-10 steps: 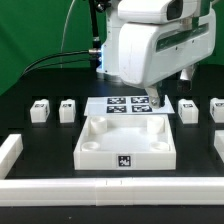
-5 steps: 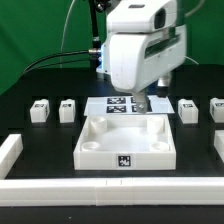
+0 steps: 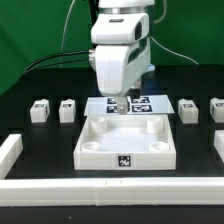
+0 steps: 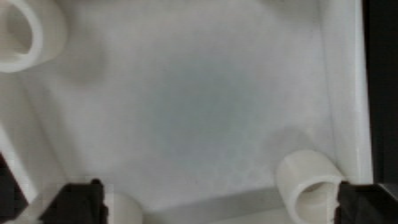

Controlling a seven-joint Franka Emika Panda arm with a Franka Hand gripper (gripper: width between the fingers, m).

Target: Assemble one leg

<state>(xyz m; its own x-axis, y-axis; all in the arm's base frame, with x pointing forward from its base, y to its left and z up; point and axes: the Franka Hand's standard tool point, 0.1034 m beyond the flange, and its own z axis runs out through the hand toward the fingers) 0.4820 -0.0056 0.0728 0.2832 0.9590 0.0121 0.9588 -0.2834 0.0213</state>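
Several small white legs with black-and-white tags stand in a row behind the panel: two at the exterior view's left (image 3: 40,110) (image 3: 68,109) and two at its right (image 3: 187,108) (image 3: 219,108). The large white panel (image 3: 100,157) with its raised rim lies in the middle. My gripper (image 3: 118,106) hangs just above the panel's back edge, apart from every leg. In the wrist view the gripper (image 4: 222,205) is open and empty. Its dark fingertips (image 4: 80,200) stand wide apart over the panel's floor (image 4: 196,100), beside a round corner socket (image 4: 311,178).
The marker board (image 3: 143,102) lies behind the panel, partly hidden by the arm. White rails border the table at the front (image 3: 110,186), the exterior view's left (image 3: 8,150) and its right (image 3: 219,146). A black cable (image 3: 50,58) runs behind the arm.
The arm has swung toward the exterior view's left, from over the marker board's right end to above the panel's back edge. The gripper stays empty. The legs have not moved.
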